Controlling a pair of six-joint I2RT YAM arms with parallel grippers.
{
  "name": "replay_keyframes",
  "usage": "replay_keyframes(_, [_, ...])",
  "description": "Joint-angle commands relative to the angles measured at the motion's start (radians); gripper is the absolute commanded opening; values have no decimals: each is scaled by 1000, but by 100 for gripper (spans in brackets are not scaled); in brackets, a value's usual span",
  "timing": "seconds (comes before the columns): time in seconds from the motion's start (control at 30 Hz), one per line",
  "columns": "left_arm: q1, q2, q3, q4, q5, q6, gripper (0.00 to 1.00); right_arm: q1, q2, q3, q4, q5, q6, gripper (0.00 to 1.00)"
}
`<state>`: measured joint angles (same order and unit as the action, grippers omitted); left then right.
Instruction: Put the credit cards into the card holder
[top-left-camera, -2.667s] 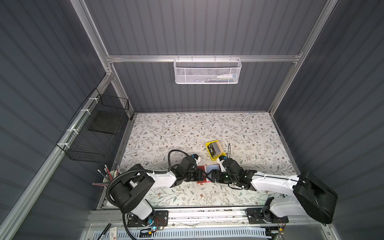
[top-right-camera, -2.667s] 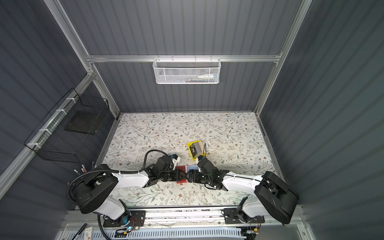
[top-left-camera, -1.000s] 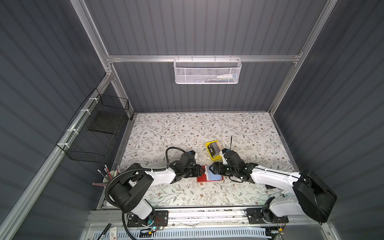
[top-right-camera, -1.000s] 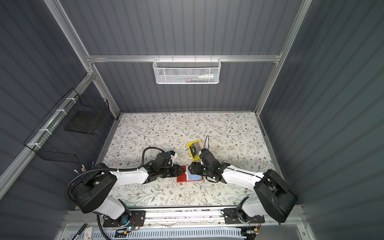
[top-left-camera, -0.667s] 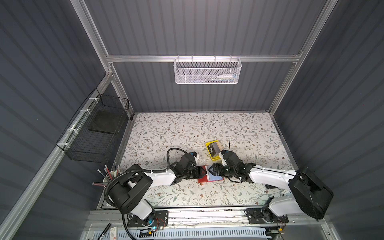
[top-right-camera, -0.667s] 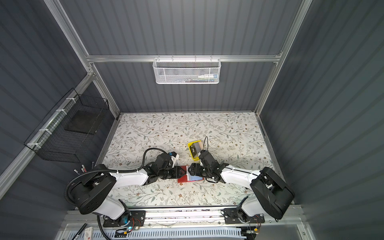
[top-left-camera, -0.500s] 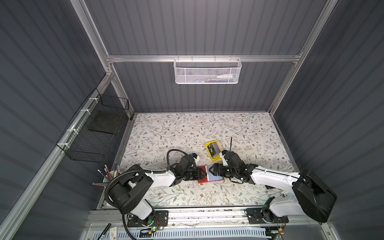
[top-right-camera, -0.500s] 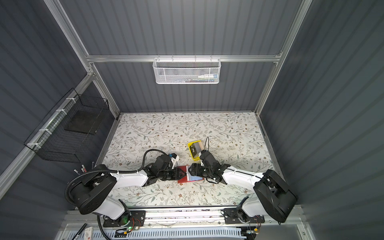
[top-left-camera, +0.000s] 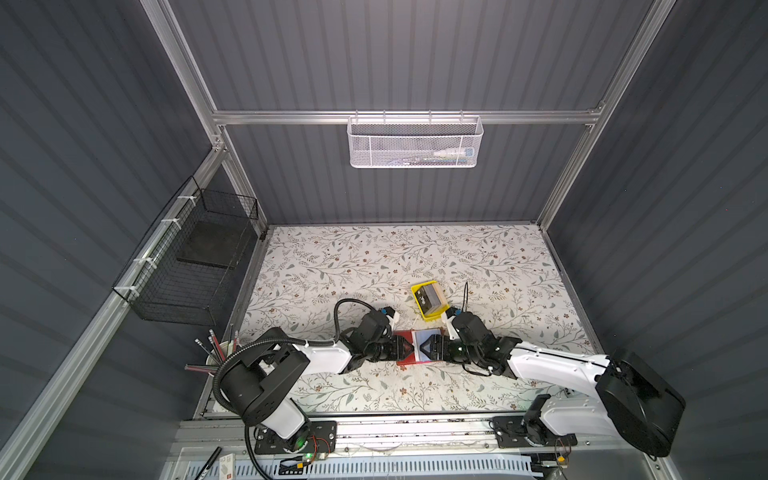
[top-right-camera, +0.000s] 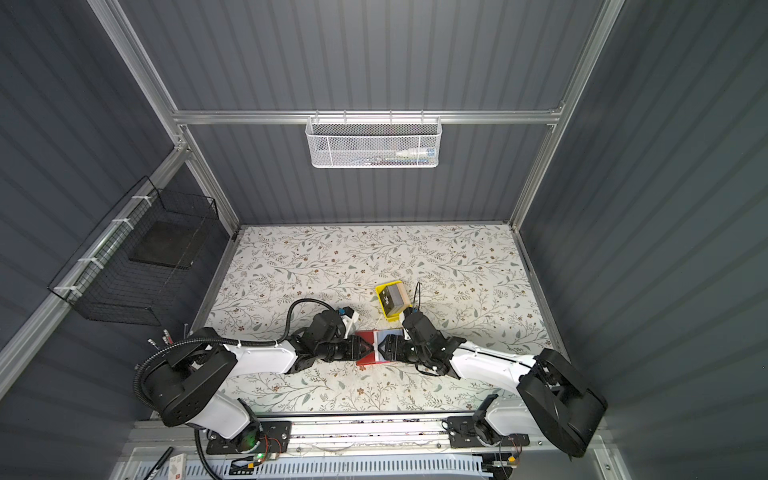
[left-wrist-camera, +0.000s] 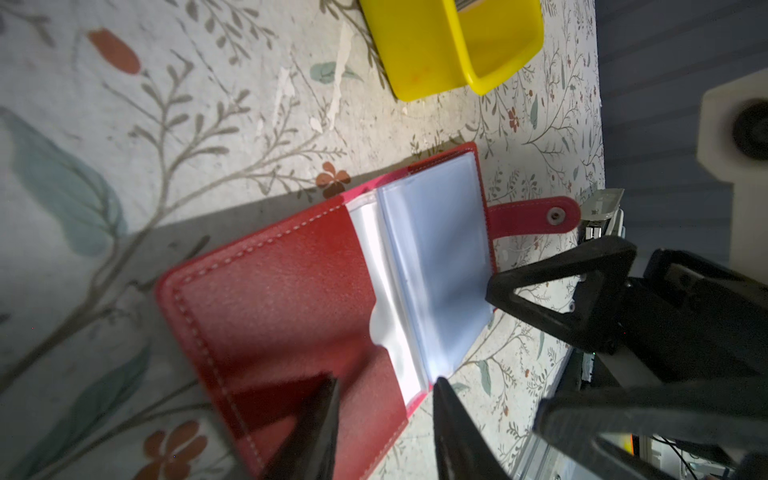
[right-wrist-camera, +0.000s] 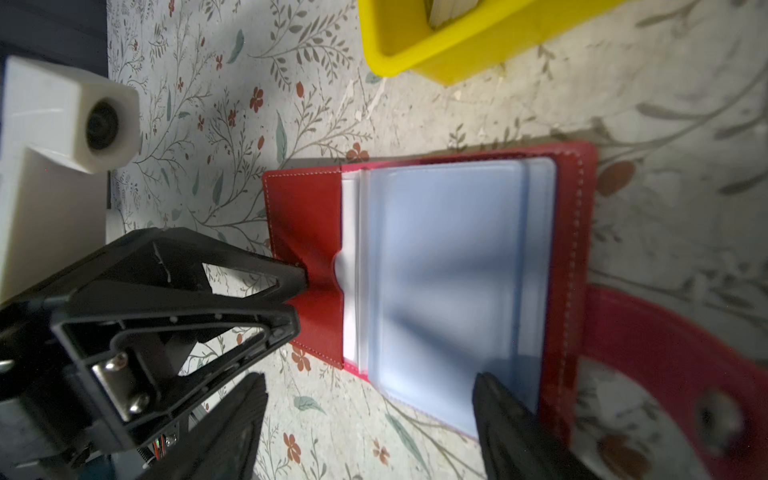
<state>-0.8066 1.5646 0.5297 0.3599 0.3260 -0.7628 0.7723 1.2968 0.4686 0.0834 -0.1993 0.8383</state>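
The card holder (top-left-camera: 404, 335) lies open on the floral table in both top views, its red cover (left-wrist-camera: 274, 291) and snap strap (left-wrist-camera: 536, 216) flat. Its clear plastic pockets look light blue. Black and tan credit cards (top-left-camera: 430, 296) stand in the yellow tray. My left gripper (left-wrist-camera: 385, 380) is open, one finger (right-wrist-camera: 291, 278) resting on the red cover. My right gripper (right-wrist-camera: 368, 376) is open wide at the pocket's outer edge, with one fingertip (left-wrist-camera: 496, 286) against it. In both top views the two grippers (top-left-camera: 411, 348) (top-right-camera: 380, 347) meet tip to tip over the holder.
The yellow tray (top-left-camera: 417, 290) sits just behind the holder, close to the right wrist. A cup of pens (top-left-camera: 218, 353) stands at the front left edge. A black wire basket (top-left-camera: 195, 266) hangs on the left wall and a white mesh basket (top-left-camera: 415, 143) on the back wall.
Since the earliest frames the holder has stayed open, with its light blue pockets showing. Over the last second both grippers stay at the holder, the left one nearly still.
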Motion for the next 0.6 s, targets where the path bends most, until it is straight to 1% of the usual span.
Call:
replay_keyframes(0.0, [-8,-11,-7,-12,-21,7,39,5,9,-8,-20,42,22,80])
replay_keyframes(0.1, [-8,-47,-21,8,-13,5,39,6,1,-10,-23,48,22,80])
replay_keyframes(0.23, [-8,-75,-39,20,-8,12,40,7,-23,-24,15,24,9,80])
replay_keyframes(0.37, [-8,-71,-54,35,-12,7,40,9,-38,-42,38,16,10,80])
replay_keyframes(0.57, [-7,-55,-65,55,-17,-1,40,9,-21,-51,22,30,27,80])
